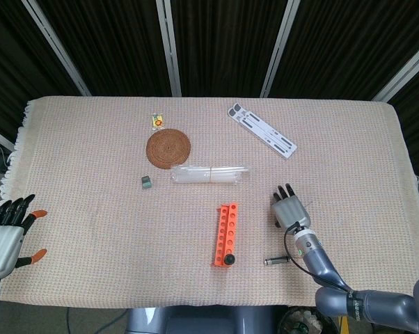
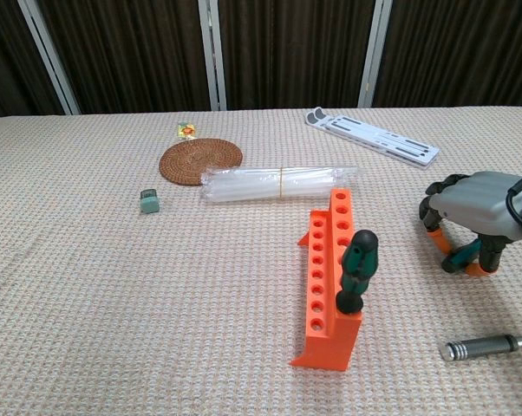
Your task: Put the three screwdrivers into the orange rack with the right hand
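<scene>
The orange rack [image 1: 225, 234] [image 2: 329, 276] stands mid-table with one green-and-black screwdriver [image 2: 357, 269] [image 1: 229, 259] upright in its nearest hole. To its right, my right hand [image 1: 291, 209] [image 2: 473, 206] arches over a second green screwdriver with a black end [image 2: 458, 258]. Its fingers curl around that screwdriver and pinch it just above the cloth; in the head view the hand hides it. A silver-handled screwdriver [image 1: 279, 261] [image 2: 478, 347] lies loose near the front edge. My left hand [image 1: 8, 240] hangs open at the table's left front corner, holding nothing.
A round woven coaster [image 1: 169, 148], a bundle of clear tubes [image 1: 209, 174], a small green block [image 1: 147, 181] and a small yellow packet [image 1: 156, 120] lie behind and left of the rack. A white slotted bracket [image 1: 262, 130] lies at the back right.
</scene>
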Available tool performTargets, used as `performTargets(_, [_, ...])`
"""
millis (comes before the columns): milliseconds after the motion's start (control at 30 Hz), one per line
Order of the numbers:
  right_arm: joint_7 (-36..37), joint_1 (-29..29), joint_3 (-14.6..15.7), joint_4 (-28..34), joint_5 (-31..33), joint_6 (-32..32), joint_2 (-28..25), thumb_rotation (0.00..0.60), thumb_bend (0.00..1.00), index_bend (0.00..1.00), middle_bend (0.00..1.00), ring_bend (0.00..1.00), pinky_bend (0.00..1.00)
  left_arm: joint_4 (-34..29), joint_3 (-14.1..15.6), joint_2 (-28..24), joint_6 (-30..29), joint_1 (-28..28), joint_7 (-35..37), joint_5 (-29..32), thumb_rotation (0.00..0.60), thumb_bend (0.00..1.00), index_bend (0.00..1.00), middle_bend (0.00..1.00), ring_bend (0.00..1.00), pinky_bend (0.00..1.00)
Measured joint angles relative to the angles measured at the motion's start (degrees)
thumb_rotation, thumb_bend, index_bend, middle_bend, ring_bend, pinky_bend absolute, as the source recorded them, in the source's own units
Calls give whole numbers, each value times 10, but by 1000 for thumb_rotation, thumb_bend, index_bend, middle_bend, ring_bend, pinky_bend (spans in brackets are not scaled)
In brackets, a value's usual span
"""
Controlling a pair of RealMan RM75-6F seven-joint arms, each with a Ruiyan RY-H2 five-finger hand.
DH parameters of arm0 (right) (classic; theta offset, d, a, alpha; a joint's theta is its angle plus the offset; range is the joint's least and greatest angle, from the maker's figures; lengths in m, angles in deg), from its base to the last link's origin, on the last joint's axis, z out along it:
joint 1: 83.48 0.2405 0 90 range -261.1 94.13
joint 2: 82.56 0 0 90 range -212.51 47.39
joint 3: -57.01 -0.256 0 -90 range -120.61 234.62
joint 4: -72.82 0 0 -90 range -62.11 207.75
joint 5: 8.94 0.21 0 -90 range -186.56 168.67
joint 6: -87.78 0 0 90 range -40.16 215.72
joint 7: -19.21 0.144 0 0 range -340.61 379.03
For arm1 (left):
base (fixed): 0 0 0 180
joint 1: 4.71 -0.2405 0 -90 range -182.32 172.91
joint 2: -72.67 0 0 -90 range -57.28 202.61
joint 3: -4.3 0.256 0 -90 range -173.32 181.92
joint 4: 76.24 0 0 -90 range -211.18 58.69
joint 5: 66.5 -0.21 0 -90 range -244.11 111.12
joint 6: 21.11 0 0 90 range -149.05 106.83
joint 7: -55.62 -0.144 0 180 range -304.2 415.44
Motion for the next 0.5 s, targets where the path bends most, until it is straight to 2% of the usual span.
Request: performTargets(500, [65, -9, -16, 35, -44, 11, -27, 600, 198, 624, 245, 0, 0, -1, 1, 1, 1, 1, -3, -1, 600, 138, 257, 0, 0, 0])
